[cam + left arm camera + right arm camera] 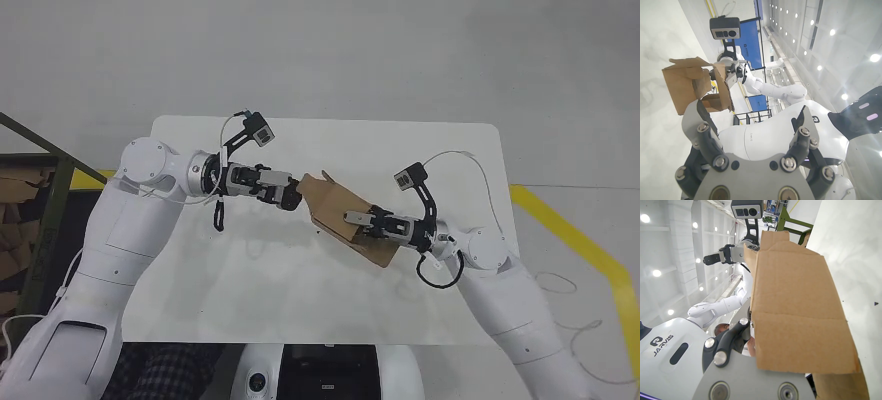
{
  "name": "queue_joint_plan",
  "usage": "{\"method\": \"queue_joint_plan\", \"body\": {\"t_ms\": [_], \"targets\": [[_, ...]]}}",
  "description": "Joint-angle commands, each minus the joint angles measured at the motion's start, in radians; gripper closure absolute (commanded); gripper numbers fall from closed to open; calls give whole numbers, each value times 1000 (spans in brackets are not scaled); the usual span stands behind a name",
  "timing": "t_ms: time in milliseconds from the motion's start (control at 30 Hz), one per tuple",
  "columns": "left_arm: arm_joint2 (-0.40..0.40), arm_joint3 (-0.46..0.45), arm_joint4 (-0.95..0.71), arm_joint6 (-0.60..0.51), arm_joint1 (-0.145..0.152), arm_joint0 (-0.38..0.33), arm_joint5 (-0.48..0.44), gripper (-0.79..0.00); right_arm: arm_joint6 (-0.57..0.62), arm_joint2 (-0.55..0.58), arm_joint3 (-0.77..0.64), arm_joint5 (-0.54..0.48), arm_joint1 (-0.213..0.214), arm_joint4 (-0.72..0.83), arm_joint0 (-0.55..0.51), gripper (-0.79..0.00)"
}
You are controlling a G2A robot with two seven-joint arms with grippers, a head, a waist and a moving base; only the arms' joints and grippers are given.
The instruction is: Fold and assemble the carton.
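Carton [683,89], flaps open, in right gripper [355,218].

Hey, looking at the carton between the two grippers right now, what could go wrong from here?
1. The right gripper alone grips the carton, apparently by one wall, so the cardboard could bend or slip out.
2. The left gripper is open beside the carton's end. Pushing in could knock the carton askew or crush its loose flaps, which stand unfolded.
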Motion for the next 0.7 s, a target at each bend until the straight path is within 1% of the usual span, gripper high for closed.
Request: {"method": "queue_joint_plan", "body": {"t_ms": [0,67,233,333,433,567,667], "targets": [[35,-6,6,62,-10,-20,9,-785,47,5,3,16,3,16,2,0],[60,23,0,98,-20,-45,0,-785,110,3,3,29,7,10,8,0],[87,89,-23,84,-32,-80,-32,-785,189,-35,1,45,6,12,12,0],[97,111,-26,79,-37,-91,-49,-785,192,-60,8,42,0,25,21,0],[80,127,-26,93,-36,-92,-70,-785,180,-68,27,33,-3,32,35,0],[55,133,-26,83,-30,-86,-65,-785,174,-59,53,23,-2,22,47,0],[55,133,-26,83,-30,-86,-65,-785,175,-57,53,21,-1,18,48,0]]}}
